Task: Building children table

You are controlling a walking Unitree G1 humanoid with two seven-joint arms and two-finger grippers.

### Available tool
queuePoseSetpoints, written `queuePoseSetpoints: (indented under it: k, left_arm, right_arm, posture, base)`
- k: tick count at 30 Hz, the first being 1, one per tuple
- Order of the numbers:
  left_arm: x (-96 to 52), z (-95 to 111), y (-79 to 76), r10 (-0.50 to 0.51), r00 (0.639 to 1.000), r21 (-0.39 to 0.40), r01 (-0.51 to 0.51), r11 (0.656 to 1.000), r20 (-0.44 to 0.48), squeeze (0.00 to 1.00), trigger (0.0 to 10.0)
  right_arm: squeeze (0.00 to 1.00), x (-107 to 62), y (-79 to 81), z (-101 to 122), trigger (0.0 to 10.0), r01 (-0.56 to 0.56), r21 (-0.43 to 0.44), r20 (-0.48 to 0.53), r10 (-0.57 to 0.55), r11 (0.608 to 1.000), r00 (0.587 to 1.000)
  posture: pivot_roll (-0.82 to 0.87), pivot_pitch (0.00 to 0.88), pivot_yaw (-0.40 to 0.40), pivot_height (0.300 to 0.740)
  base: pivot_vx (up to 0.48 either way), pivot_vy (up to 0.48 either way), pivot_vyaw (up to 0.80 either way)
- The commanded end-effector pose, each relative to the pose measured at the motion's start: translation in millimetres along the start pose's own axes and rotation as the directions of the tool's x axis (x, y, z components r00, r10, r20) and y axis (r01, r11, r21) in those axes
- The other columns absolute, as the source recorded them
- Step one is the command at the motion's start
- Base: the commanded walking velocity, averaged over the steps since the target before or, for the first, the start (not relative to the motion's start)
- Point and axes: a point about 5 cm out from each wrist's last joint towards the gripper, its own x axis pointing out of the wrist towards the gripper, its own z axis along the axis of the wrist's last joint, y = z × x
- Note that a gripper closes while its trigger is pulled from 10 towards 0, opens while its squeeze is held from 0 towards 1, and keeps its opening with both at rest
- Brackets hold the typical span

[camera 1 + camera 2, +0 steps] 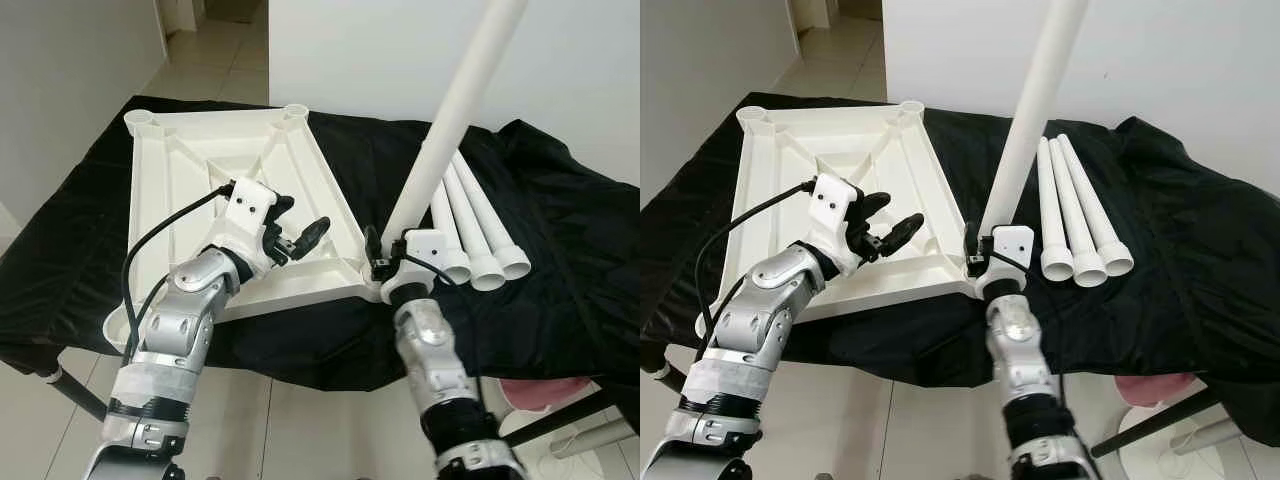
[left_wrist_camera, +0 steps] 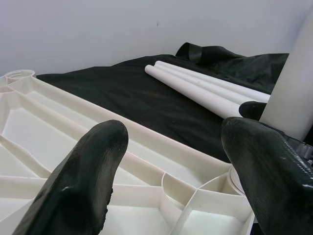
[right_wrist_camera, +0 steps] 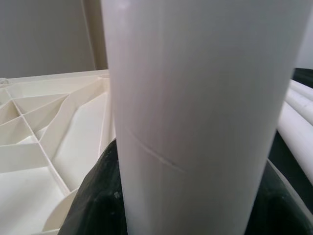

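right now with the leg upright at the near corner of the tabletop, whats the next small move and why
Probably press the leg straight down into the corner socket and give it a small seating twist. The right gripper is shut on the leg's lower end at the upside-down tabletop's near right corner, yet the leg leans. The left gripper hovers open over the tabletop and could steady it.

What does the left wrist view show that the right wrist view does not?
Left wrist view alone: the left gripper open above the upturned tabletop, and the black cloth. Right wrist view alone: a close look at the upright leg clamped between the right gripper's fingers. Both: the tabletop's ribs, the upright leg and the spare legs lying beside it.
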Motion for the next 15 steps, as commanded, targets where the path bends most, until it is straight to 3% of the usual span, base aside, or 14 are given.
queuePoseSetpoints:
  k: [1,8,11,13,15]
  left_arm:
    - [3.7,4.5,-1.0,0.042,0.999,0.015,-0.042,0.999,0.008,0.00,10.0]
    - [11.1,18.4,-7.2,-0.011,0.998,0.012,0.011,1.000,0.056,0.00,10.0]
    - [20.1,34.3,-16.6,-0.094,0.990,0.021,0.092,0.996,0.101,0.00,10.0]
    - [29.2,52.1,-37.2,-0.239,0.960,0.048,0.235,0.971,0.145,0.00,10.0]
    - [30.7,55.2,-42.1,-0.271,0.951,0.053,0.266,0.962,0.151,0.00,10.0]
  right_arm:
    - [0.00,-7.6,-4.0,-18.5,10.0,0.074,0.024,-0.105,-0.071,0.997,0.992]
    - [0.00,-5.4,-5.1,-14.8,10.0,0.064,0.008,-0.097,-0.063,0.998,0.993]
    - [0.00,-5.6,-2.8,-13.8,10.0,0.068,-0.003,-0.094,-0.068,0.998,0.993]
    - [0.00,-4.8,-0.1,-12.3,10.0,0.067,-0.012,-0.088,-0.068,0.998,0.994]
    - [0.00,-4.4,0.3,-12.0,10.0,0.067,-0.014,-0.087,-0.068,0.998,0.994]
  posture:
    - [0.06,0.000,-0.059,0.740]
    - [0.06,0.000,-0.070,0.740]
    - [0.06,0.000,-0.074,0.740]
    - [0.06,0.000,-0.072,0.740]
    - [0.06,0.000,-0.072,0.740]
  base:
    - [0.000,0.000,0.00]
    - [0.000,0.000,0.00]
    - [0.000,0.000,0.00]
    - [0.000,0.000,0.00]
    - [0.000,0.000,0.00]
